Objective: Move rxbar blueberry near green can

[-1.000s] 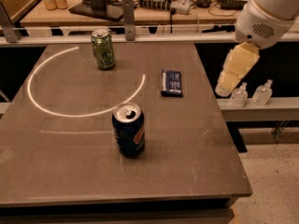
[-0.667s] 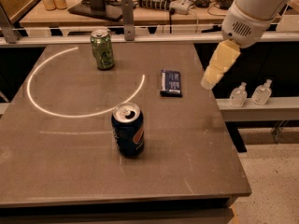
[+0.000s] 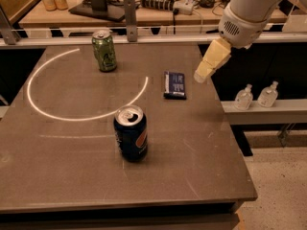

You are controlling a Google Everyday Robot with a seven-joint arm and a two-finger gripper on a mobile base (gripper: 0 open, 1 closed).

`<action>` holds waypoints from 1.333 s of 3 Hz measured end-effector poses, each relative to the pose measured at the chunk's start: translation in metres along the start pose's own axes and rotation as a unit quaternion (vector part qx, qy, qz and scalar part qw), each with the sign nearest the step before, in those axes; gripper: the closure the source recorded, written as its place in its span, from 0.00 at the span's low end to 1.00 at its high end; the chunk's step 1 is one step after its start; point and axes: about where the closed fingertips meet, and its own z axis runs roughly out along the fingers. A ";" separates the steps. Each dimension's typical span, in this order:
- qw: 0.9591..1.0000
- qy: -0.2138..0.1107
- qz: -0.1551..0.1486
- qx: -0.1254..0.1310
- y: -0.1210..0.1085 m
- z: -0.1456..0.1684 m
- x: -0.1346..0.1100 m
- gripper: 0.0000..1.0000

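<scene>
Camera view: rxbar blueberry [image 3: 174,84] lies flat on table [image 3: 72,176], well to the right of green can [image 3: 104,51] and slightly nearer the camera, its long axis running away from the camera. Gripper [image 3: 204,74] hangs in the air farther right of the green can than the bar; whether it is open or closed cannot be told. Bar sits just left of and below the gripper tip, so the approach likely calls for a short leftward descent.
</scene>
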 end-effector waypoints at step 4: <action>0.976 0.060 0.209 0.001 0.012 0.037 -0.020 0.00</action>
